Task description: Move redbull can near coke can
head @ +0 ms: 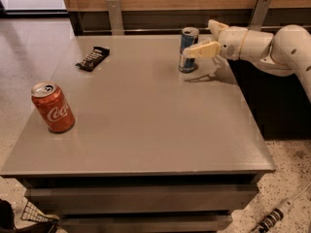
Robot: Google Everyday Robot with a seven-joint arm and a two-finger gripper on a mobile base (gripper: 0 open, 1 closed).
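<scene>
The redbull can (186, 39), slim, blue and silver, stands upright at the far right of the grey table (146, 135). The coke can (52, 108), red with white script, stands upright near the table's left edge, far from the redbull can. My gripper (195, 46) reaches in from the right on a white arm (272, 45). It is open at the redbull can. One cream finger (201, 50) crosses in front of the can's right side at mid-height. The can stands on the table.
A dark snack bar (92, 58) lies at the table's far left. A wooden wall with metal brackets (114, 13) runs behind the table. A wire basket (29, 213) and a cable plug (272, 217) lie on the floor in front.
</scene>
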